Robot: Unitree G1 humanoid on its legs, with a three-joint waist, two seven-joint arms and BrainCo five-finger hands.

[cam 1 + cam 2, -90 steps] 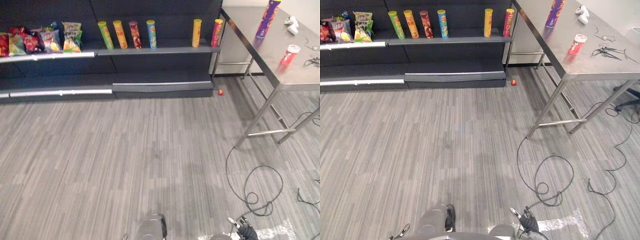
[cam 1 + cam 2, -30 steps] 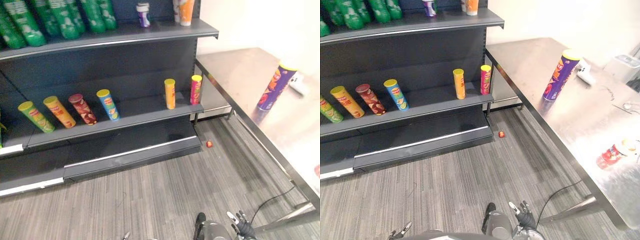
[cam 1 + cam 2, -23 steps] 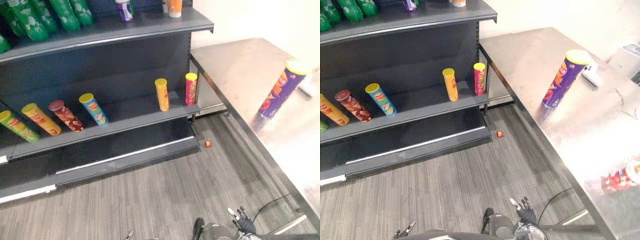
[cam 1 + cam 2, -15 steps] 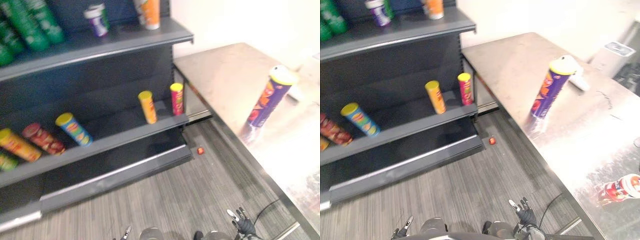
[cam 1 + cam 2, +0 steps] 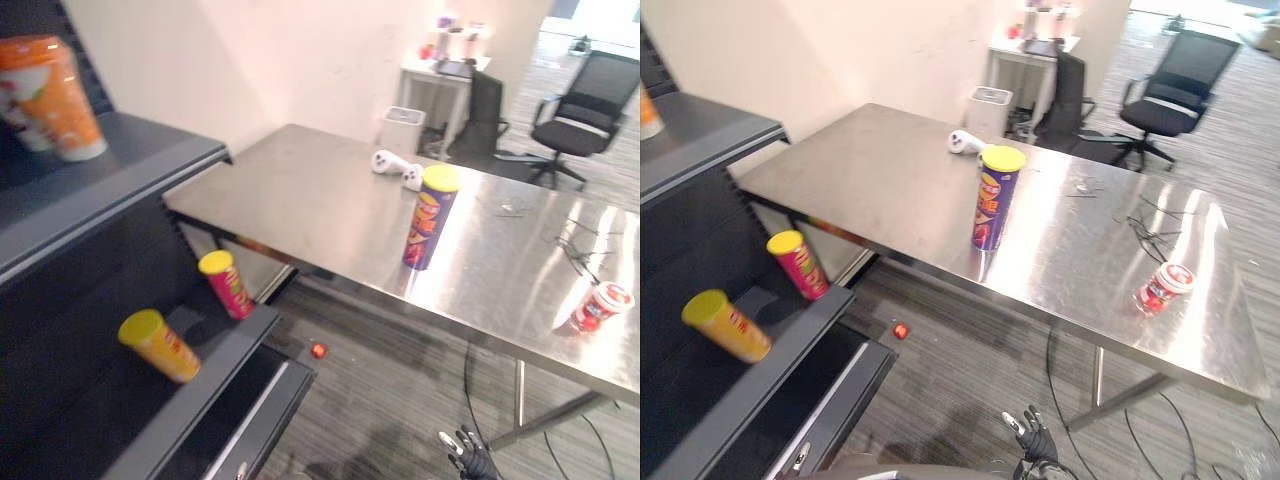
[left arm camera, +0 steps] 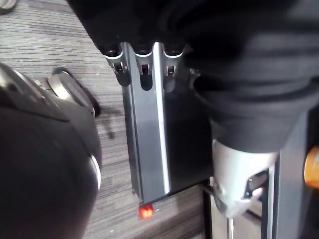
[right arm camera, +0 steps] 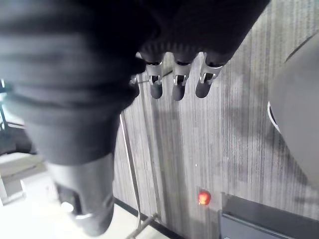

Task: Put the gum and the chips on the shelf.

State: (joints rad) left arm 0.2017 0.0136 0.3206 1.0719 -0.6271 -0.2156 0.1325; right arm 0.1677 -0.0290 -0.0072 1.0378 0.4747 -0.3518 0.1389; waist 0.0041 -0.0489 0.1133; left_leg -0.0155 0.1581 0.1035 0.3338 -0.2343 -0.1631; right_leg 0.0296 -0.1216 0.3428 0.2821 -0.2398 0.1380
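A tall purple chips can (image 5: 428, 218) with a yellow lid stands upright near the middle of the steel table (image 5: 300, 200). A small red gum tub (image 5: 597, 306) with a white lid rests near the table's right front edge. The dark shelf (image 5: 215, 375) is at the left, carrying a yellow can (image 5: 160, 345) and a pink can (image 5: 226, 284). My right hand (image 5: 468, 460) hangs over the floor, beside the table, fingers (image 7: 177, 82) relaxed and holding nothing. Fingers of my left hand (image 6: 142, 69) hang over the shelf's lowest board, also holding nothing.
A white controller (image 5: 395, 167) lies behind the chips can. An orange tub (image 5: 45, 85) stands on the upper shelf board. A small red thing (image 5: 318, 350) lies on the floor under the table's edge. A black office chair (image 5: 575, 115) and a small desk stand beyond.
The camera has swung right and closer, from the shelf front to the steel table. The cans and the tub keep their places; both hanging hands have moved along with me.
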